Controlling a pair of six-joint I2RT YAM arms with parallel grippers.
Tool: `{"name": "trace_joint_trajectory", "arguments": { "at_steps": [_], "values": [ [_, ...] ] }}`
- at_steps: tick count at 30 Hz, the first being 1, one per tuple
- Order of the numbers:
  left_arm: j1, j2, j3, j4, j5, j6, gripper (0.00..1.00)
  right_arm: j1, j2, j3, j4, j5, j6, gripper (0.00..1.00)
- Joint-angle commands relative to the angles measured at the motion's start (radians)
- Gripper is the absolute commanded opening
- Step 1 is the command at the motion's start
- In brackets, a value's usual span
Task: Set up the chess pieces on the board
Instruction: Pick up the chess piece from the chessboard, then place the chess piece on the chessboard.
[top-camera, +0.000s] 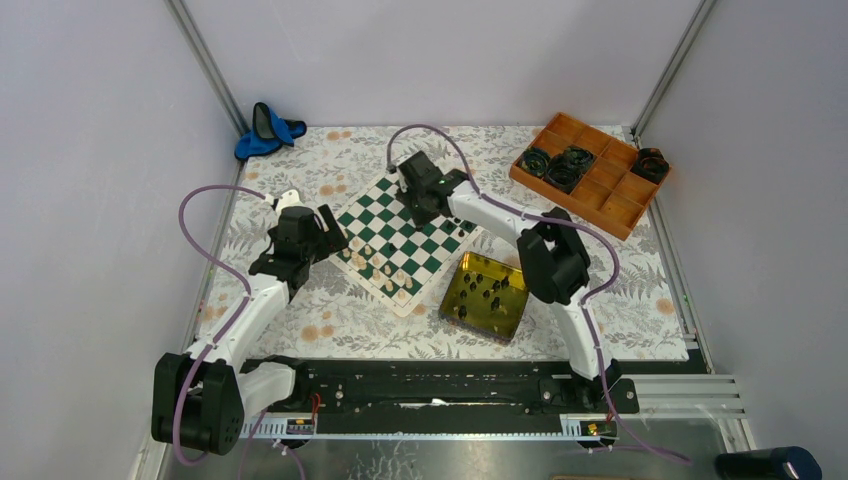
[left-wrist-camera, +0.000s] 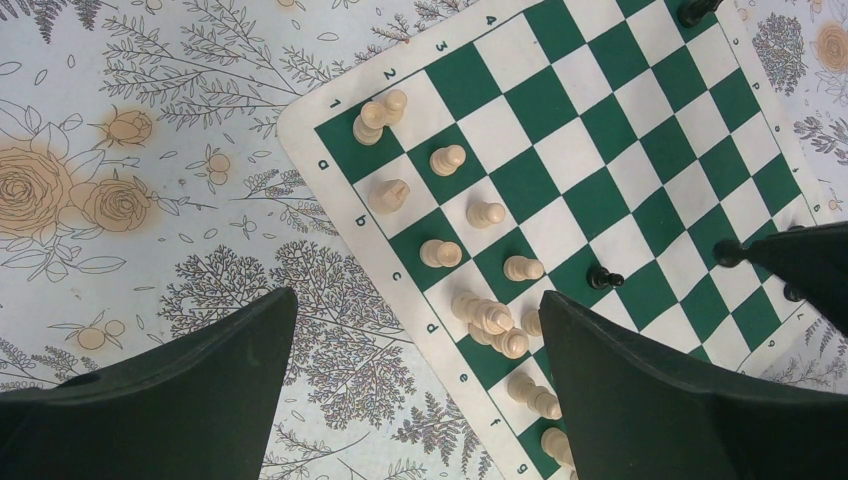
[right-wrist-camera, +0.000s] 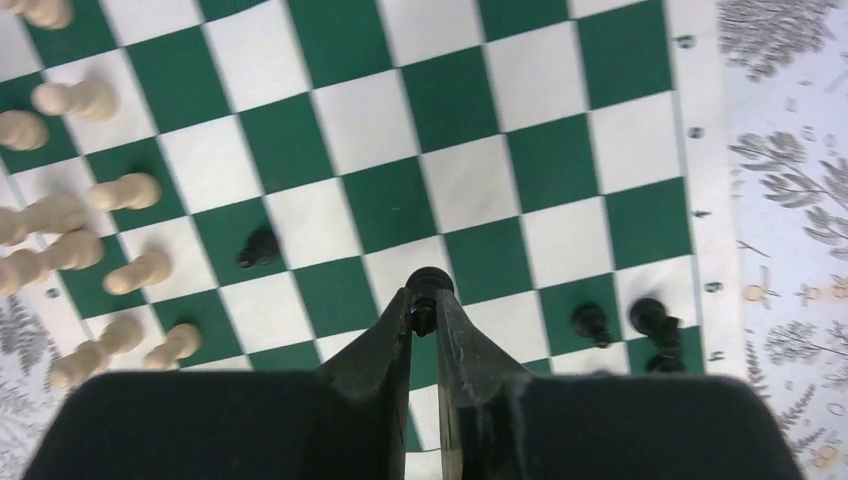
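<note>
The green and white board (top-camera: 400, 240) lies mid-table on the floral cloth. Several cream pieces (left-wrist-camera: 447, 160) stand along its near-left rows, some close together. My right gripper (right-wrist-camera: 424, 305) is over the board's far part (top-camera: 420, 205) and is shut on a black piece (right-wrist-camera: 428, 284). Other black pieces (right-wrist-camera: 592, 322) stand near the board's right edge, one (right-wrist-camera: 258, 247) further in. My left gripper (left-wrist-camera: 415, 330) is open and empty above the board's near-left edge (top-camera: 330, 235). More black pieces (top-camera: 490, 290) lie in the yellow tin tray.
The yellow-gold tin tray (top-camera: 452, 300) sits just right of the board. An orange compartment tray (top-camera: 600, 195) with black coiled items stands at the back right. A blue object (top-camera: 268, 130) lies at the back left corner.
</note>
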Motion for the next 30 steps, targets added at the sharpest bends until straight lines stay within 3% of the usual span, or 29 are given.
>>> {"name": "trace_joint_trajectory", "arguments": {
  "at_steps": [1,30],
  "values": [
    [-0.006,-0.012,-0.003,0.046,0.007,0.006,0.99,-0.058,-0.043,0.039,-0.003,0.028,0.005,0.11],
    [-0.006,0.017,0.001,0.049,0.000,0.013,0.99,-0.184,0.092,0.110,0.033,0.034,0.046,0.10]
  ]
}}
